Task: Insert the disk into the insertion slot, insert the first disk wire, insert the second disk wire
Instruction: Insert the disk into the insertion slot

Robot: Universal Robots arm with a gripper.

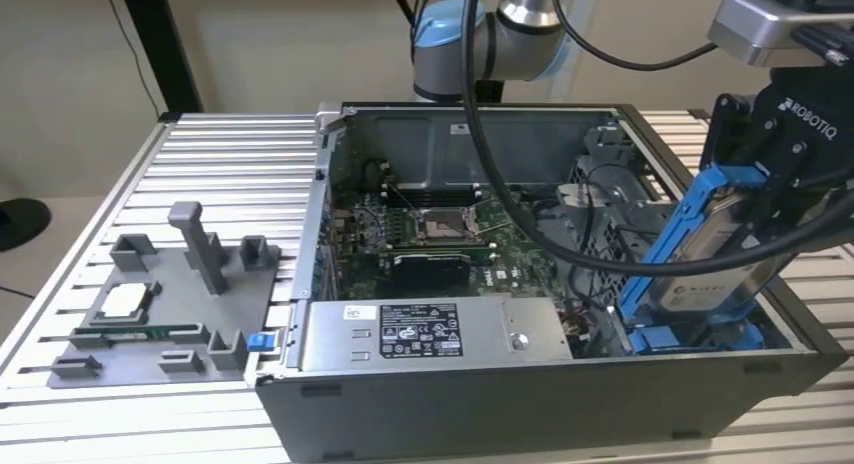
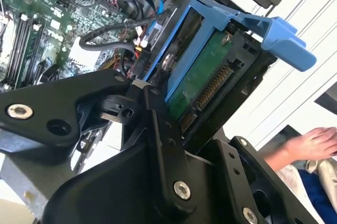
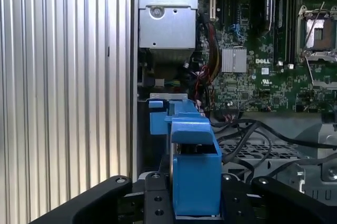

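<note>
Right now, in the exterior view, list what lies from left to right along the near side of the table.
grey fixture plate → small blue tab → power-supply box → the disk, tilted in its blue carrier

Disk (image 1: 711, 276) aslant over insertion slot (image 1: 697, 339)

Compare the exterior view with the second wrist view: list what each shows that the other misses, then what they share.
Exterior view adds: the grey power-supply box with a black-and-white sticker, the grey plastic fixture tray and the blue-railed insertion slot. Second wrist view adds: a green circuit-board underside with connector row, framed in blue, and a person's hand. Both: the silver-grey disk in its blue plastic carrier, clamped tilted in the black gripper, and the green motherboard.
</note>
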